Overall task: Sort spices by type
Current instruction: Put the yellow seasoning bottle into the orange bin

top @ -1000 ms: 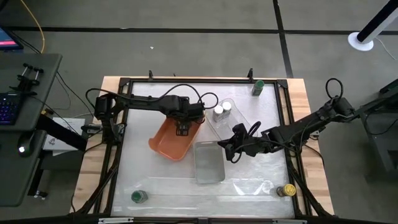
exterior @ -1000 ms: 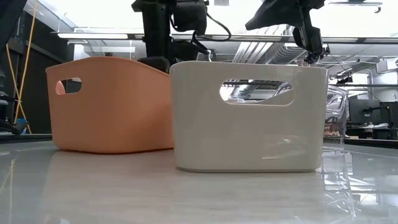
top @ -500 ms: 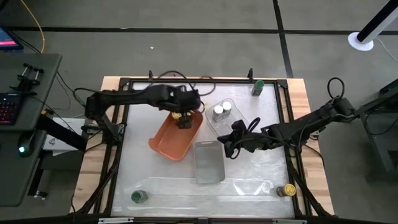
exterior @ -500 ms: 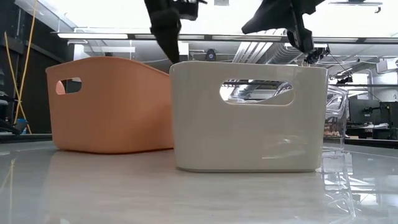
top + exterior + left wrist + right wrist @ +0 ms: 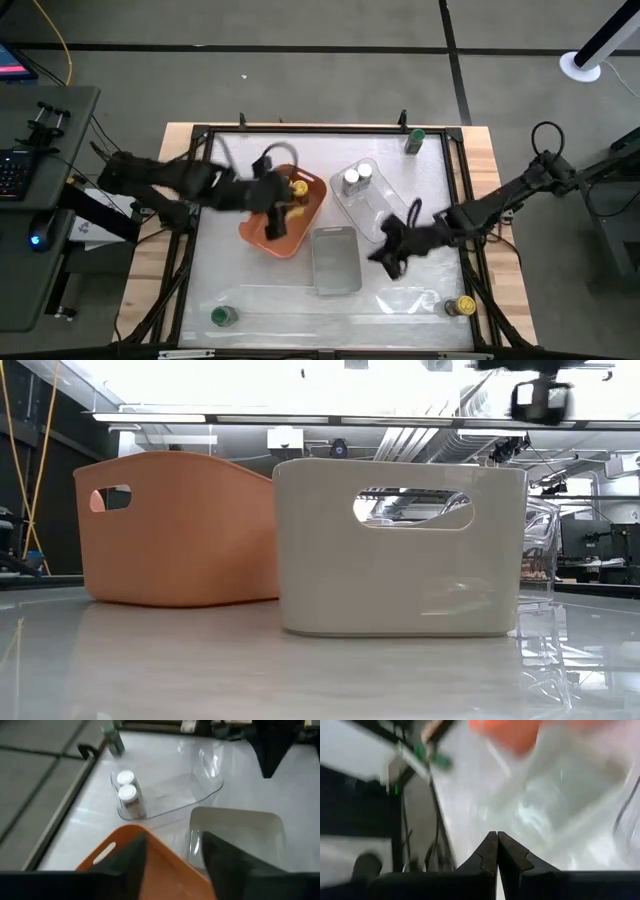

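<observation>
The yellow-lidded jars point(image 5: 298, 188) lie inside the orange tray point(image 5: 262, 236). Two silver-lidded jars point(image 5: 357, 176) stand in the clear tray point(image 5: 385, 205); the left wrist view also shows these silver-lidded jars point(image 5: 128, 792). A green-lidded jar point(image 5: 414, 140) stands at the far right corner, another green-lidded jar point(image 5: 222, 316) near the near left corner, and a yellow-lidded jar point(image 5: 463, 306) at the near right. My left gripper point(image 5: 272, 222) hovers open over the orange tray's near-left part point(image 5: 172, 865). My right gripper point(image 5: 383, 255) hangs shut to the right of the grey tray point(image 5: 337, 262), holding nothing point(image 5: 497, 836).
The orange tray point(image 5: 175, 530), grey tray point(image 5: 400, 550) and clear tray point(image 5: 540, 550) stand close together mid-table. A black frame point(image 5: 190, 200) runs round the table top. Bare table lies along the near edge between the two near jars.
My left arm has risen, its gripper still over the orange tray, and the yellow-lidded jars now show in that tray. My right gripper has swung from beside the clear tray toward the near right.
</observation>
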Robot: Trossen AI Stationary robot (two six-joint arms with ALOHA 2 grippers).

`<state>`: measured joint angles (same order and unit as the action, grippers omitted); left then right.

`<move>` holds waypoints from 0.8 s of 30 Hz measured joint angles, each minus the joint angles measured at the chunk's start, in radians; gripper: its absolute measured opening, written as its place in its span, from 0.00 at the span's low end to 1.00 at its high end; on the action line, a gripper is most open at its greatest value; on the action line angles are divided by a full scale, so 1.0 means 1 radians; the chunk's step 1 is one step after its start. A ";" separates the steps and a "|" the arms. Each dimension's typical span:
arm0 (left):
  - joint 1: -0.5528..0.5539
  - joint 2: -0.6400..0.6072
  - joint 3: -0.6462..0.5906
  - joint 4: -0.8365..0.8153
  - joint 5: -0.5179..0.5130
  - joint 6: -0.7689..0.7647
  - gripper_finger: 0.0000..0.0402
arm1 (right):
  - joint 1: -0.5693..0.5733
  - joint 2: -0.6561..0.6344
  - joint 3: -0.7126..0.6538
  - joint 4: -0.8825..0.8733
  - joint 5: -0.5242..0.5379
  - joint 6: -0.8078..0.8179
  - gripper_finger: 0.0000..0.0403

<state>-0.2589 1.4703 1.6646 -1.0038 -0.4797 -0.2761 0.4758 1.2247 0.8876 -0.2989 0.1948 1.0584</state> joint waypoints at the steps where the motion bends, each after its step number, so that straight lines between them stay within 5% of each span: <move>1: -0.037 -0.003 0.000 -0.003 -0.049 -0.015 0.35 | 0.034 0.000 0.000 -0.029 -0.017 0.040 0.00; 6: -0.181 -0.004 -0.007 -0.071 -0.247 -0.117 0.04 | 0.212 0.000 0.000 -0.175 -0.076 0.305 0.00; 10: -0.252 -0.031 -0.122 -0.054 -0.338 -0.245 0.03 | 0.331 0.003 0.033 -0.332 -0.136 0.526 0.00; 15: -0.310 -0.114 -0.362 0.180 -0.340 -0.378 0.01 | 0.392 0.018 0.153 -0.653 -0.263 0.672 0.00; 19: -0.333 -0.175 -0.534 0.471 -0.288 -0.388 0.00 | 0.387 0.035 0.211 -0.845 -0.491 0.696 0.00; 24: -0.340 -0.204 -0.625 0.682 -0.212 -0.352 0.00 | 0.388 0.052 0.211 -0.879 -0.703 0.696 0.00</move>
<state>-0.5991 1.2663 1.0393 -0.3221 -0.6920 -0.6277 0.8640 1.2770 1.0988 -1.1781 -0.5080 1.7543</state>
